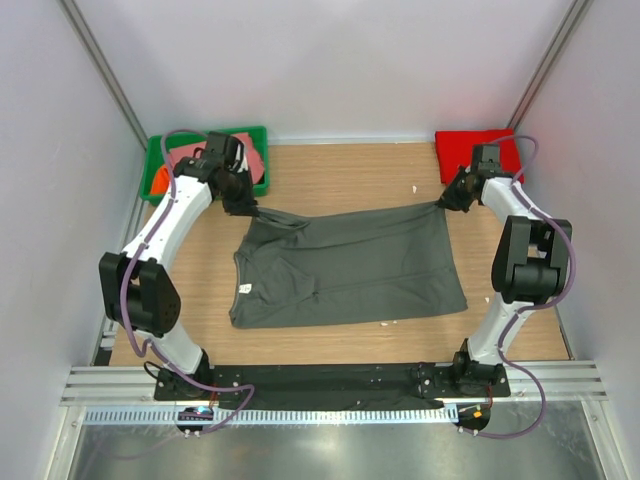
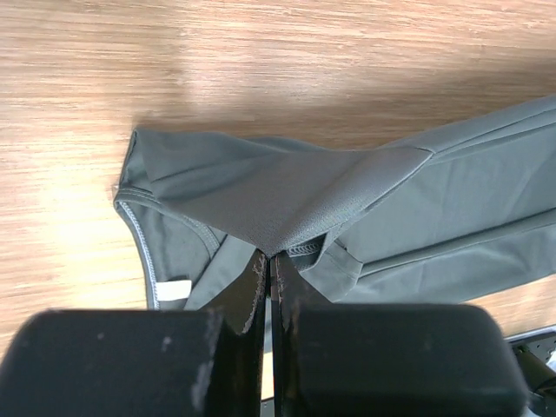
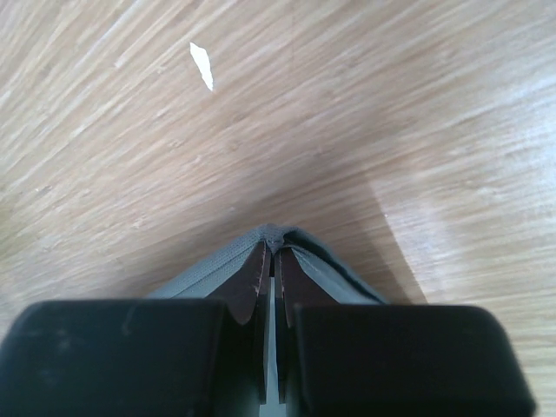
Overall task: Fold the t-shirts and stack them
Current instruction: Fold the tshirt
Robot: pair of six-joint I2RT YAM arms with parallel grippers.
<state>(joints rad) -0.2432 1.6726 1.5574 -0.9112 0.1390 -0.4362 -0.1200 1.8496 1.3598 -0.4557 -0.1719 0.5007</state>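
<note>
Our left end effector (image 2: 270,256) is pressed together on a raised peak of the dark grey soft cloth t-shirt (image 2: 287,195). It grips at the shirt's far left corner, by the sleeve, and the cloth tents up to the fingertips. Our right end effector (image 3: 273,248) is clamped on the same shirt, pinching a folded edge at its far right corner.

Between the two grips the shirt's far edge runs fairly straight across. The rest lies spread on the light wooden desk (image 1: 350,170), collar to the left, with the small white neck label (image 1: 246,289) showing. A tiny white scrap (image 3: 201,65) lies on the bare wood near the right end effector.

Farther out, a red cloth t-shirt (image 1: 470,150) sits in the desk's far right corner, just behind the right arm. In the far left corner, behind the left arm, is a green plastic bin (image 1: 256,134) with orange cloth (image 1: 160,183) in it.
</note>
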